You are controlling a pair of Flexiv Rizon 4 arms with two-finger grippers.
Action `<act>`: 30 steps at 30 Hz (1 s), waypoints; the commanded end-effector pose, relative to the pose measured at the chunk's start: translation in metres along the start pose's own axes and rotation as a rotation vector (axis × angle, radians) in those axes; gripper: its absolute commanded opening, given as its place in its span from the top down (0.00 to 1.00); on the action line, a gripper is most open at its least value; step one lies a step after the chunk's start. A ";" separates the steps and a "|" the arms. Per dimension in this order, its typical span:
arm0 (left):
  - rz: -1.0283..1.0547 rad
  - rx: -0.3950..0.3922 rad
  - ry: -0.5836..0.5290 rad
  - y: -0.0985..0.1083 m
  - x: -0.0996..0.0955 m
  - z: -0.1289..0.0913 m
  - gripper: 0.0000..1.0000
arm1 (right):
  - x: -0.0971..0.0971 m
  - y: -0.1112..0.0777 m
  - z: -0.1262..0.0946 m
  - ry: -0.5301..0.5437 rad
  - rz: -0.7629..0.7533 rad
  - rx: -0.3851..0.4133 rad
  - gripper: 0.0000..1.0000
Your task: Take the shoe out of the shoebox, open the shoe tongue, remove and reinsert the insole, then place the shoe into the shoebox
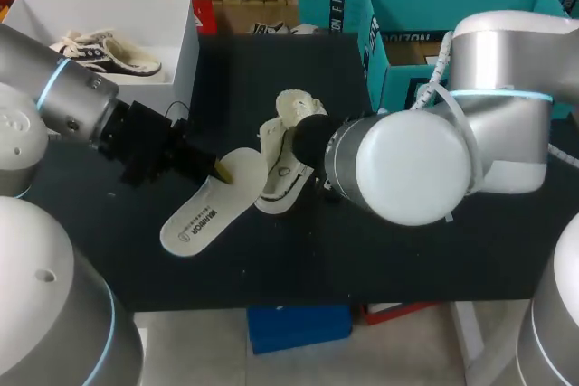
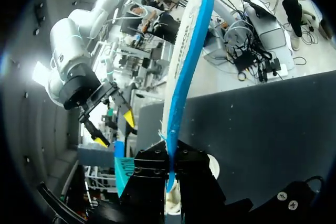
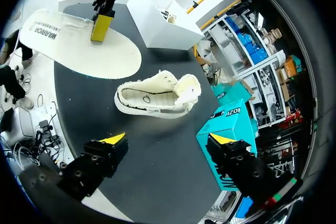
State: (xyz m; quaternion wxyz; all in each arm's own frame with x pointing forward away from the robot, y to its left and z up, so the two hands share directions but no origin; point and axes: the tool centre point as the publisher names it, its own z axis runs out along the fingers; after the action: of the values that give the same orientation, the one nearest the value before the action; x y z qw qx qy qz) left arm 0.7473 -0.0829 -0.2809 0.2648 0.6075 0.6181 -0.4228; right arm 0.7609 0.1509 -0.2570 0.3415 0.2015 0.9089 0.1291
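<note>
A cream shoe (image 1: 282, 158) lies on the black table at its middle, partly hidden by my right arm. My left gripper (image 1: 220, 169) is shut on the toe end of the white insole (image 1: 201, 210), whose heel end points toward the table's front. In the left wrist view the insole's blue underside (image 2: 185, 72) stands edge-on between the shut fingers (image 2: 170, 169). Seen from the right wrist, my right gripper (image 3: 169, 139) hangs open just above and short of the shoe (image 3: 157, 95), holding nothing. The insole (image 3: 79, 43) lies to the left of the shoe. The white shoebox (image 1: 185, 61) stands at the back left.
A second shoe (image 1: 109, 53) lies inside the white shoebox. Teal boxes (image 1: 434, 33) stand at the table's back right, close to my right arm. One teal box (image 3: 231, 129) is beside my right gripper's finger.
</note>
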 end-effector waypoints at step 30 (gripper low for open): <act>-0.053 0.141 0.240 0.068 0.012 0.039 1.00 | -0.001 -0.005 0.000 0.004 0.000 -0.067 0.00</act>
State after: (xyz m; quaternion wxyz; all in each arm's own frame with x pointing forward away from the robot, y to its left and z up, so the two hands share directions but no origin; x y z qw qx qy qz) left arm 0.7989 -0.1121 -0.3234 0.1435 0.6519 0.6303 -0.3963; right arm 0.7610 0.1467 -0.2577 0.3463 0.1900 0.9049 0.1585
